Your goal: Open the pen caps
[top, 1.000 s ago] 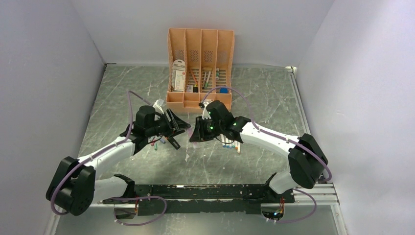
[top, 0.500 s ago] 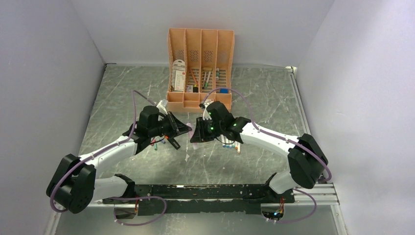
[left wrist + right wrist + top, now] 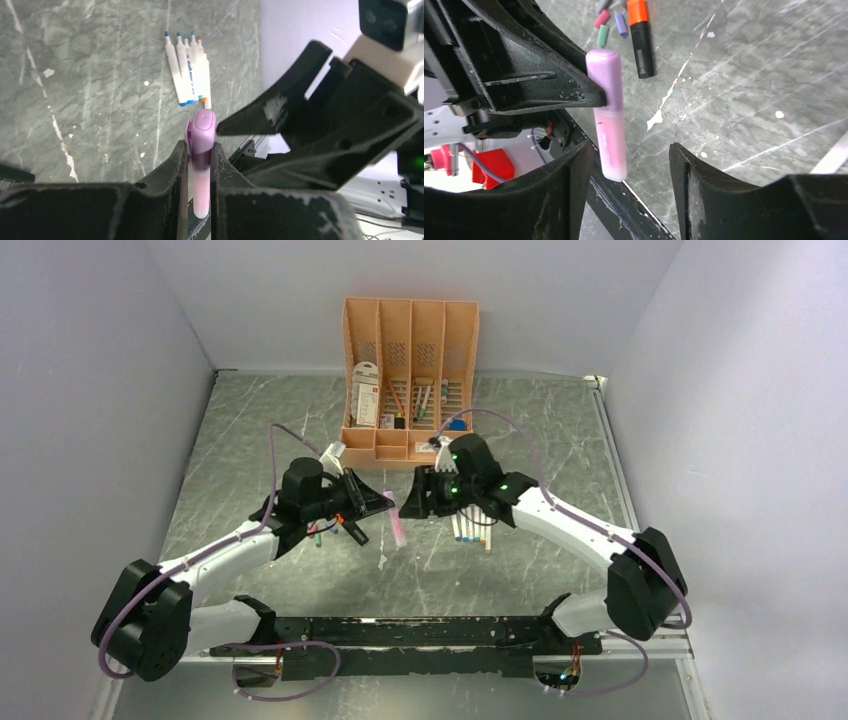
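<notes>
Left claw (image 3: 200, 150) is narrow and clamped on the purple cap (image 3: 202, 131) of a pink highlighter (image 3: 606, 120). The cap is on and the body hangs toward 6 o'clock above the tabletop (image 3: 560, 440). Right claw (image 3: 629, 147) is wide and empty, facing the highlighter without touching it. Loose caps (image 3: 602, 35) lie beside a black highlighter (image 3: 642, 50) at 8 o'clock of the left claw. Uncapped markers (image 3: 470, 528) lie in a row at 4 o'clock of the right claw. Organizer (image 3: 410, 350) stands at 12 o'clock.
</notes>
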Robot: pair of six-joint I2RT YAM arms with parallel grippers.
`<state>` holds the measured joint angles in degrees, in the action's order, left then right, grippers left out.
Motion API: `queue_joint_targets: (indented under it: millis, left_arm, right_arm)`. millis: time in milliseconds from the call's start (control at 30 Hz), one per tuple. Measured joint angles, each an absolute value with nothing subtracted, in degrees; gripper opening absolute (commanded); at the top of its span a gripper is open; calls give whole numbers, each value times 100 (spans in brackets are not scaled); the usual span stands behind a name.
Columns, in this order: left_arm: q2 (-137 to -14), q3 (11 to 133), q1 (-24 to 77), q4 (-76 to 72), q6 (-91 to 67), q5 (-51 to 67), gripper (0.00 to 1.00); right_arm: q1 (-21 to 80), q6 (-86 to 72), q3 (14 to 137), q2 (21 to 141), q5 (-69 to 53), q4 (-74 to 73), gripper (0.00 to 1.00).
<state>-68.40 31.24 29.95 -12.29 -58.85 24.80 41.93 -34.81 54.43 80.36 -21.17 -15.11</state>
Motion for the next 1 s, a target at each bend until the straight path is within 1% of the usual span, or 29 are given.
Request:
queue_joint_targets:
  millis: [133, 233, 367, 467, 567, 633, 833, 1000]
  left_arm:
    - [-6539, 2882, 2995, -1767, -5881, 2722, 15]
    - [-6342, 2641, 3000, -2427, -5996, 2952, 15]
    - [-6213, 2515, 3006, -3301, -6180, 3242, 16]
    - [-6193, 2484, 3006, -3879, -6344, 3393, 16]
    - [-6198, 2412, 3011, -4410, -6528, 3500, 16]
    - [-6222, 2381, 3011, -4670, -6626, 3542, 16]
    - [-6250, 2311, 3024, -4989, -6751, 3601, 16]
    - [-6239, 2303, 3044, -4995, -6753, 3607, 16]
  right_arm:
    - [3662, -3404, 5225, 7607, -2869, -1328, 61]
    - [3435, -3562, 4888, 7338, -3592, -899, 61]
    - [3374, -4178, 4281, 7148, -4550, 178, 61]
    - [3374, -4720, 3983, 7140, -4991, 989, 60]
    - [3374, -5096, 3887, 7140, -5245, 1562, 57]
    - [3374, -5288, 3885, 7140, -5345, 1890, 51]
    - [3374, -5616, 3885, 7155, -5463, 2427, 40]
    - [3387, -5741, 3887, 7328, -5470, 2637, 36]
